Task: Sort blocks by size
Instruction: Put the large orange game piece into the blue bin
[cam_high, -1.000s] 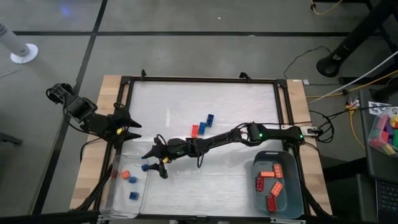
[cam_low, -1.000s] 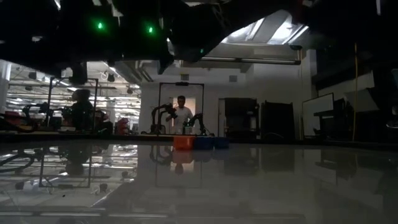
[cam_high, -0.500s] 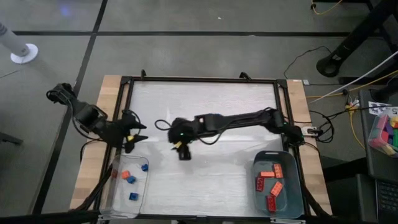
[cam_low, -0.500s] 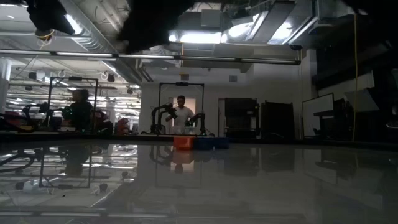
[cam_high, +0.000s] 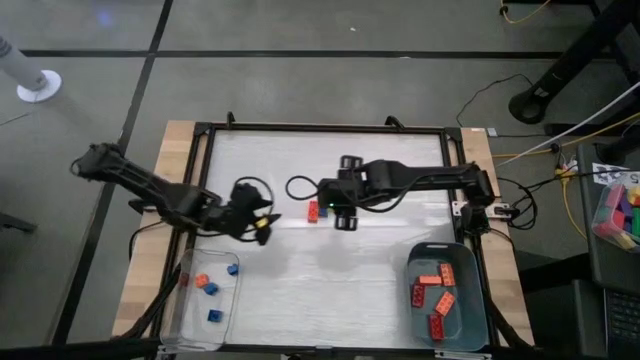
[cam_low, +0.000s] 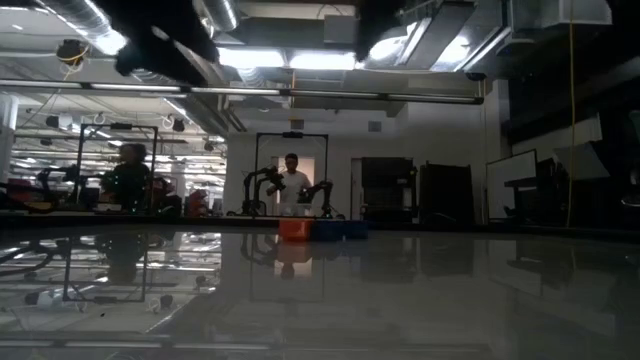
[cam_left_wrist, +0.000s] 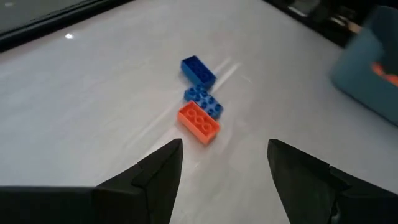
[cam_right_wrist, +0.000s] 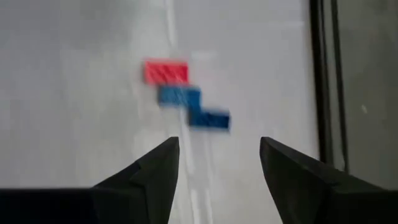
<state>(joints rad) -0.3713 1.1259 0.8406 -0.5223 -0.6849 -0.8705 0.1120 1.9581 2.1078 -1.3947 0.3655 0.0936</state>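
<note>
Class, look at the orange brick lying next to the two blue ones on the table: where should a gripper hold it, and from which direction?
Grip the orange brick across its two short end walls, coming from straight above. It lies flat, studs up, so those walls are probably the flattest faces to pinch. One long side touches or nearly touches a blue brick, so avoid pinching across the long sides. The open left gripper already faces it.

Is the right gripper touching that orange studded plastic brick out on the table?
Apart. The right wrist view shows the orange brick ahead of the open right gripper.
</note>
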